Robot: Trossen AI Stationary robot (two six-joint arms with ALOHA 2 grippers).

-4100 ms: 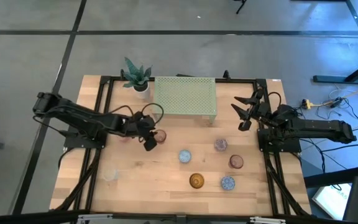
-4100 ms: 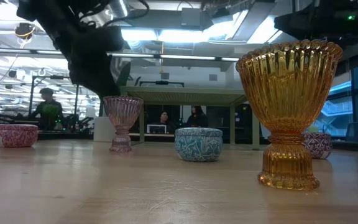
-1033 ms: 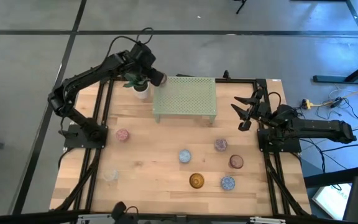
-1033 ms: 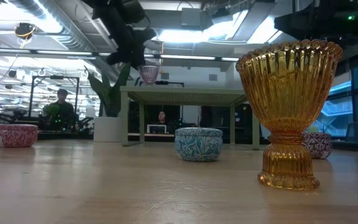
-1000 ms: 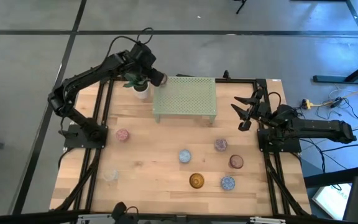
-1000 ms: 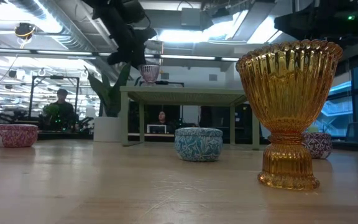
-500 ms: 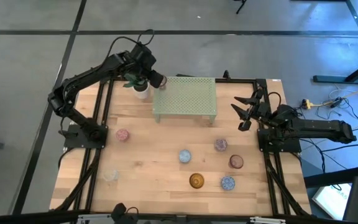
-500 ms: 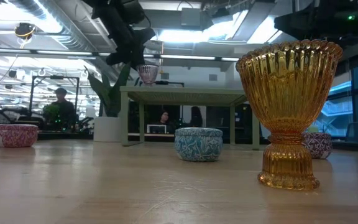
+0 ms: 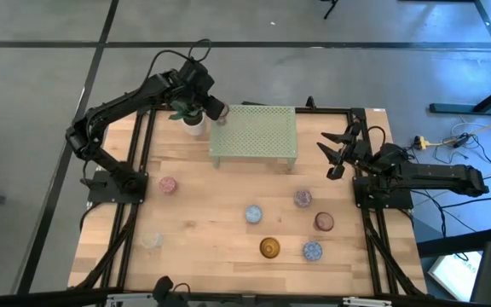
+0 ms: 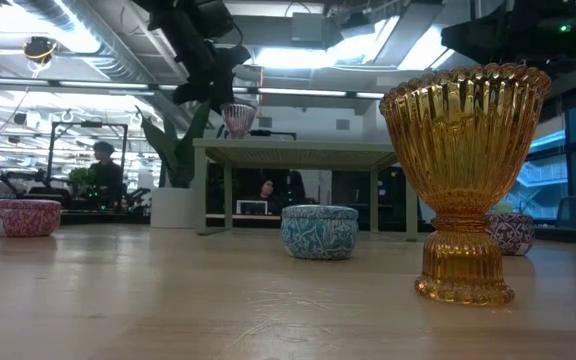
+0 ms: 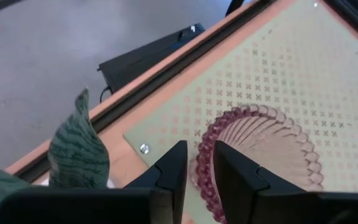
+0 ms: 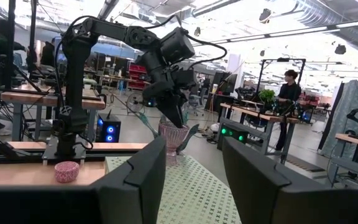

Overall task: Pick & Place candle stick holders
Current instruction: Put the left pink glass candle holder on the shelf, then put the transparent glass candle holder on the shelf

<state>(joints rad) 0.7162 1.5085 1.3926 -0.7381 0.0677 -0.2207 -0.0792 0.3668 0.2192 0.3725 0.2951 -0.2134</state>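
A pinkish ribbed glass candle stick holder (image 11: 263,149) stands upright by its foot on the far left corner of the pale green perforated stand (image 9: 258,132), also seen in the low view (image 10: 237,118). My left gripper (image 11: 200,169) reaches down to it with its fingers slightly apart, one on either side of the rim. My right gripper (image 9: 335,158) waits raised at the table's right side, open and holding nothing. Several other things stand on the table: an amber candle stick holder, a blue tin (image 9: 253,213), a red-pink tin (image 9: 168,184). My left gripper comes slanting down from the table's far left, one finger (image 11: 238,177) inside the cup and the other outside its rim (image 11: 204,155). A sliver of the stand shows between the outer finger and the rim. Whether the inner finger touches the glass, I cannot tell.
A potted green plant (image 9: 186,107) stands right beside my left gripper, at the stand's left. More tins and another cup stand at the right (image 9: 303,199), (image 9: 323,222), (image 9: 313,251), and a clear one (image 9: 150,241) at the near left. Bare wood lies in the table's left middle.
Since the earliest frames my left gripper has carried the pinkish cup from the table's left middle up to the stand's far left corner. Over the last second both arms have kept still and the cup has stayed in place.
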